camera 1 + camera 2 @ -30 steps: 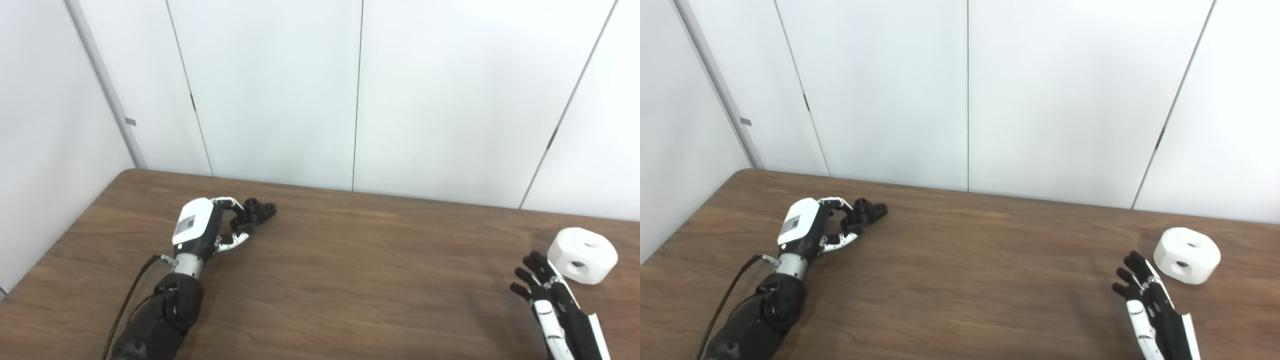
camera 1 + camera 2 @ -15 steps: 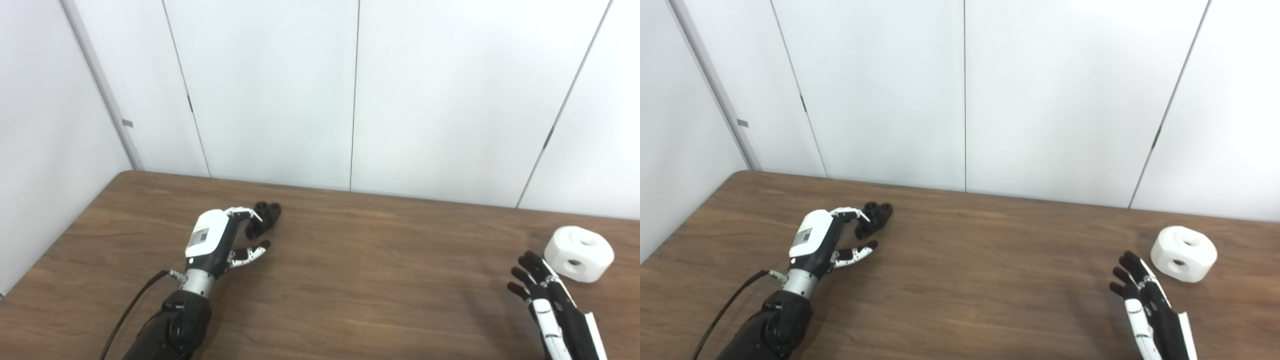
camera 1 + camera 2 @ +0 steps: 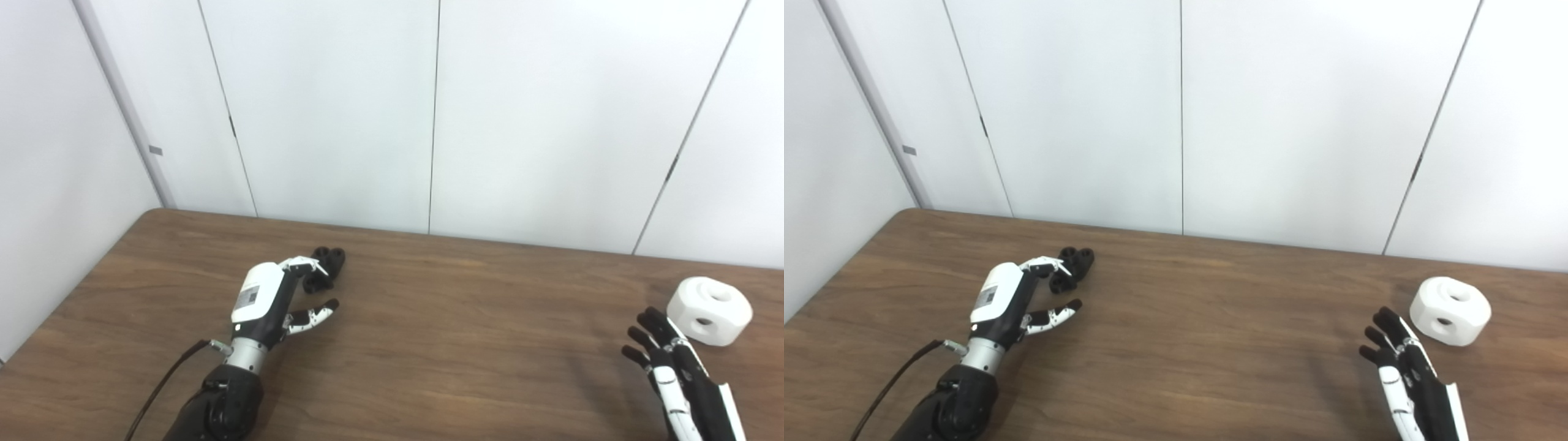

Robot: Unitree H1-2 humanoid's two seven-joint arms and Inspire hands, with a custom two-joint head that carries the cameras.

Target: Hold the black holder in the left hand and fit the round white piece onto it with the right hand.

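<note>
The black holder (image 3: 327, 262) lies on the brown table (image 3: 459, 349) just left of the middle. My left hand (image 3: 269, 297) is open just in front of it, with its fingertips over the holder's near end and its thumb spread away from it. The round white piece (image 3: 709, 310), with holes in its top and side, sits on the table at the far right. My right hand (image 3: 674, 367) is open and empty, with its fingers pointing up just left of the white piece and not touching it.
White wall panels (image 3: 429, 122) stand right behind the table's far edge. A black cable (image 3: 165, 386) runs along my left forearm. The table's left edge slants close to my left arm.
My left hand has opened and let go of the black holder, which now lies turned on the table. The hand has drawn back a little. The right hand has barely moved.
</note>
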